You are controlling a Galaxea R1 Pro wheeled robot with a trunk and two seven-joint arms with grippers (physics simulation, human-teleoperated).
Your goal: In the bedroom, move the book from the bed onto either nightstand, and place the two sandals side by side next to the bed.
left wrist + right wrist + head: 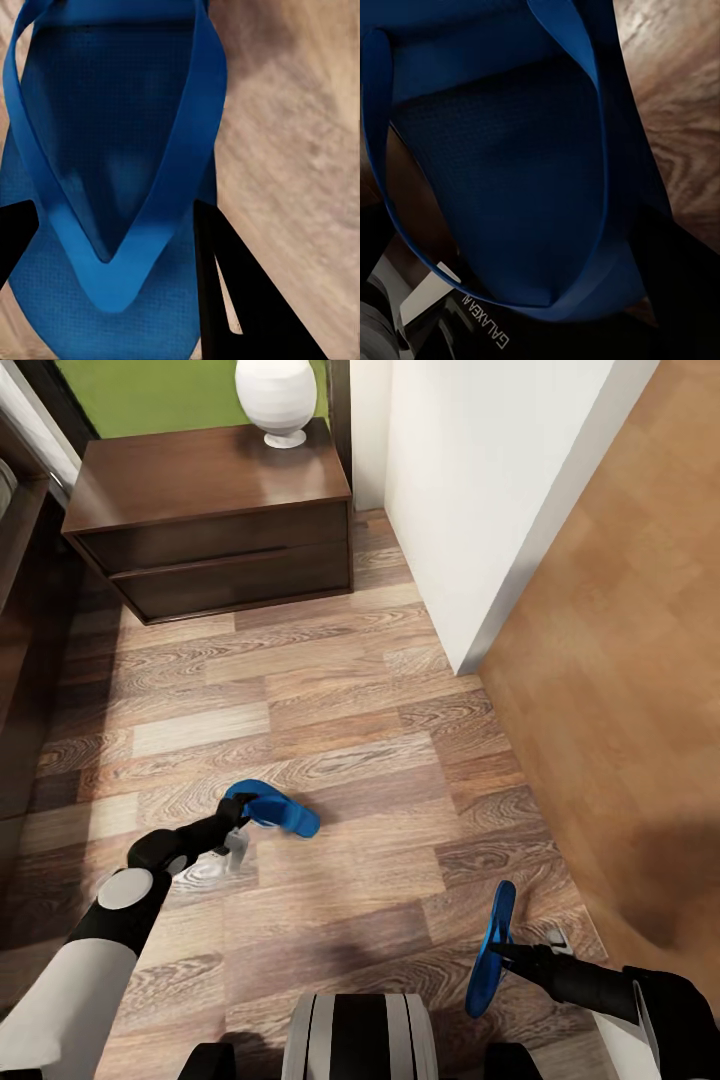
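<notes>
Each arm carries one sandal over the wood floor, and the coming placement turns on how differently the two lie. The left sandal (pixel 272 807) is at the left gripper (pixel 240 818), close above the boards toward the bed side of the floor, sole nearly flat, its long axis running across the planks toward the right sandal; in the left wrist view the dark fingers (pixel 232 300) sit on either side of its toe end (pixel 112 247), pinching it. The right sandal (pixel 490 950) hangs on edge from the right gripper (pixel 505 952), its long axis pointing nearly straight ahead, near the floor's edge by the orange surface; the jaws look clamped on its side. The two are well apart, roughly at right angles. The bed frame (pixel 20 660) runs along the left edge, nearer the left arm.
</notes>
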